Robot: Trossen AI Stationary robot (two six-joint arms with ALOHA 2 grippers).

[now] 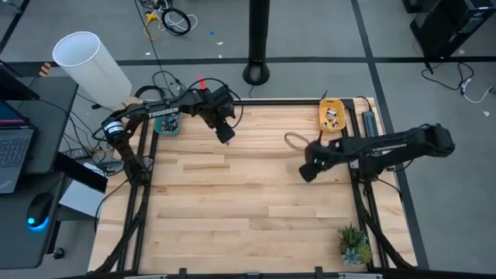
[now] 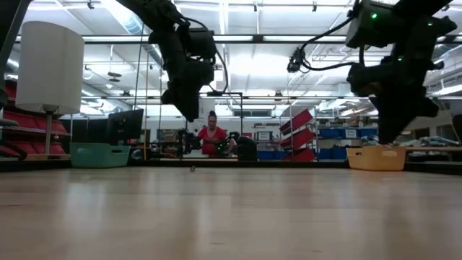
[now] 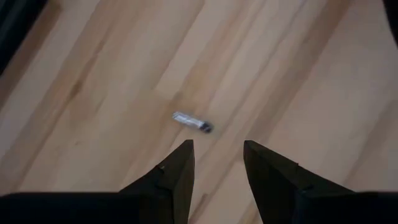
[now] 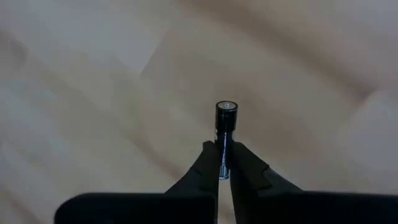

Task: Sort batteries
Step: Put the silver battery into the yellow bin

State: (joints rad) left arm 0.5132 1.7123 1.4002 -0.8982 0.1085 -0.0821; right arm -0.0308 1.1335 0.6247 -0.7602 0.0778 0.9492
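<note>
The right pincer [image 4: 224, 163] is clamped on a dark battery [image 4: 226, 121] above the worktop [image 1: 232, 209] near its right edge, probably bound for the orange tray [image 1: 332, 115]; the left pincer [image 3: 217, 158] hovers parted over a silvery battery [image 3: 192, 121], unheld

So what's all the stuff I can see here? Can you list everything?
table: one, light wood, under both arms
silvery battery: one, lying on the wood below the left gripper
dark battery: one, pinched in the right gripper
orange tray: one, back right corner, small things inside
teal tray: one, back left edge
white lamp: one, off the back left corner
green plant: one, front right corner
left gripper: dark, open, above the table
right gripper: dark, shut on the dark battery
</note>
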